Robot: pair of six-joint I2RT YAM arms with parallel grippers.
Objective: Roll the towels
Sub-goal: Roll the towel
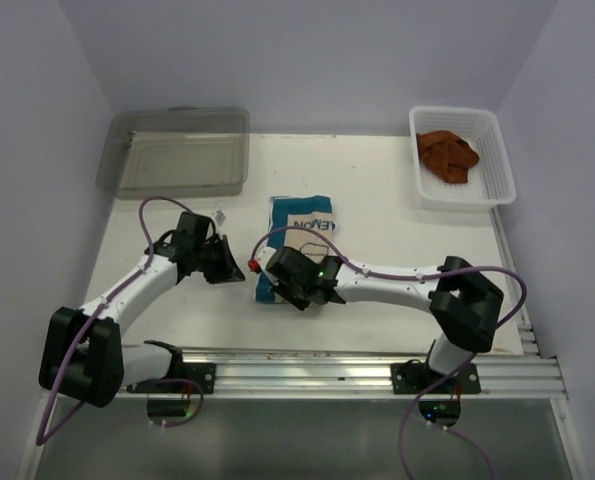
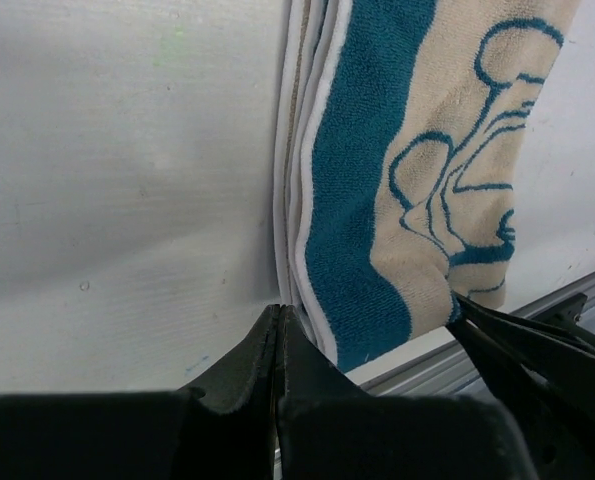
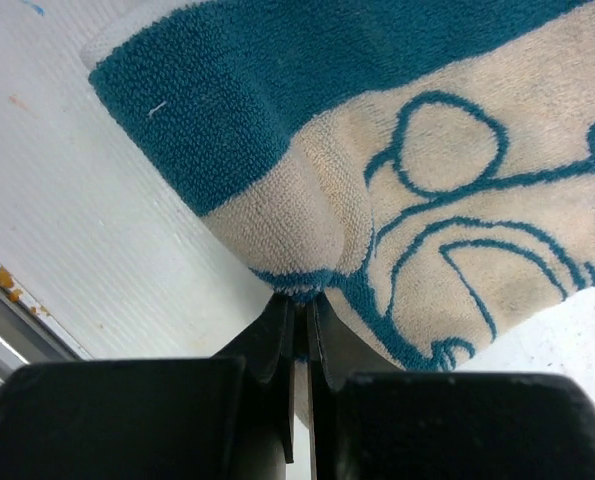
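The cream towel [image 1: 302,228] with blue edges and blue lettering lies folded mid-table. My right gripper [image 1: 282,292] is shut on its near edge. In the right wrist view the cloth [image 3: 427,150] bunches up into the right gripper [image 3: 299,298]. My left gripper [image 1: 232,270] is shut and holds nothing, low beside the towel's left side. In the left wrist view the left gripper [image 2: 279,310] rests at the layered edge of the towel [image 2: 357,200], with the right gripper's fingers [image 2: 522,335] at the towel's near corner. The rust-brown towel [image 1: 447,155] lies crumpled in the basket.
A white mesh basket [image 1: 497,150] stands at the back right. A clear plastic bin [image 1: 177,150] sits at the back left. A metal rail [image 1: 307,370] runs along the table's near edge, and walls close in on three sides.
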